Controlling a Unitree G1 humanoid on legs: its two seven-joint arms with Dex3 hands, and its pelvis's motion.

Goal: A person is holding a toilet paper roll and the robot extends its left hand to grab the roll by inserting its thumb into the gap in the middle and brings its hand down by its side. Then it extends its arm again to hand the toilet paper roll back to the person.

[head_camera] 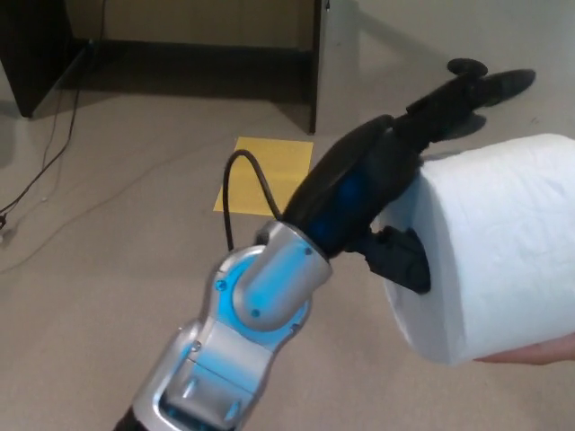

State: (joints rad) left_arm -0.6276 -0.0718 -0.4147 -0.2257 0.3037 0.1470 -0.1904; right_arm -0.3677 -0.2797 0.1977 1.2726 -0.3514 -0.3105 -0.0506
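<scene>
I find no legible text, label, brand, number or sign in head view. Checked surfaces: toilet paper roll [503, 242] – plain white, embossed texture only, no print. Left hand [377, 193] – black casing, no marking I can read. Silver-blue wrist housing [256, 296] – bare screws, no lettering. Yellow sheet [265, 175] on floor – blank face. Dark furniture [193, 49] behind – no sign.
</scene>
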